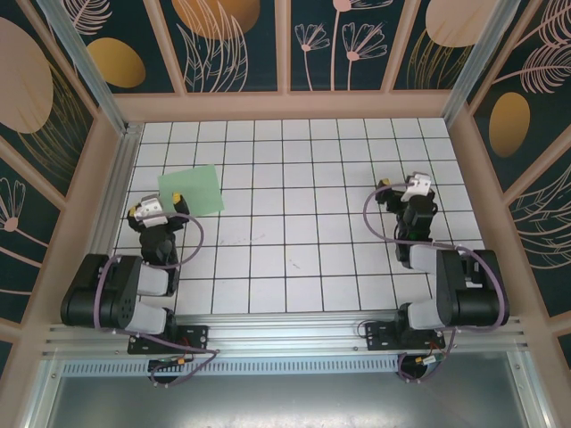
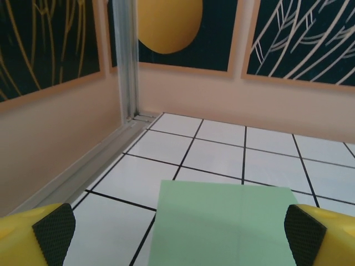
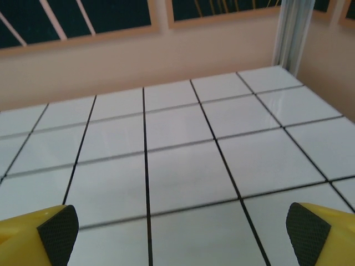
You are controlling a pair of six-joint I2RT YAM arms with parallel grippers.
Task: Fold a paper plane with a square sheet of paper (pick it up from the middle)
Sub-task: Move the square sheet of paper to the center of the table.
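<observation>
Paper: pale green square, flat on the tiled table, toward 10 o'clock from centre, turned slightly off the grid lines.
Left gripper: at 7 o'clock of paper, just beside its near edge; jaws wide apart, gripping nothing.
Right gripper: at 3 o'clock, well apart from paper; jaws wide apart over bare tiles.
</observation>
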